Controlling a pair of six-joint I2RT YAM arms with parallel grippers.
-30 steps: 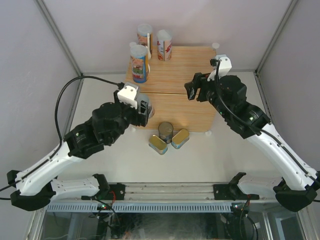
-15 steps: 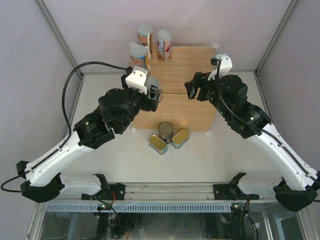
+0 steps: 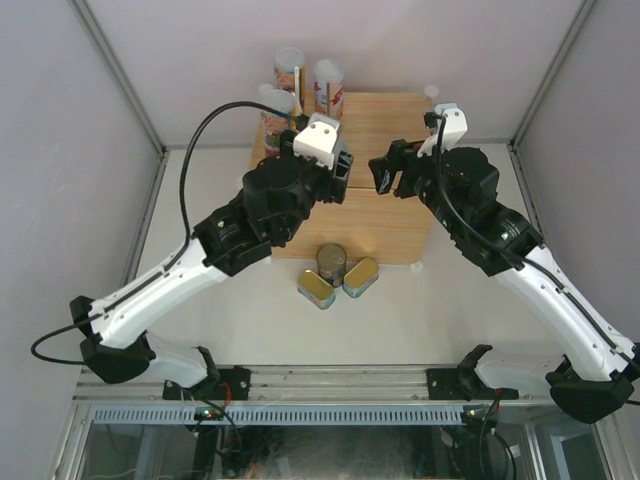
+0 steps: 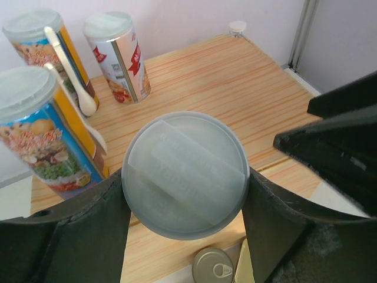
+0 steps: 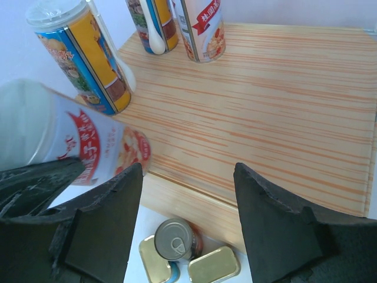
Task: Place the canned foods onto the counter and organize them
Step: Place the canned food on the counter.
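Observation:
My left gripper is shut on a tall white-lidded can with a red and white label, held above the wood-grain counter. In the top view the left gripper is over the counter's middle. Three tall cans stand at the counter's back left. A dark can and two gold tins sit on the table in front of the counter. My right gripper is open and empty above the counter's right half, close to the left gripper.
White walls and metal frame posts close in the table on three sides. White round connectors mark the counter's corners. Two of the back cans carry white spoons. The left arm's black cable loops over the table's left.
My left arm has carried the white-lidded can up and to the right, from the counter's front left edge to over its middle. The right arm has stayed in place.

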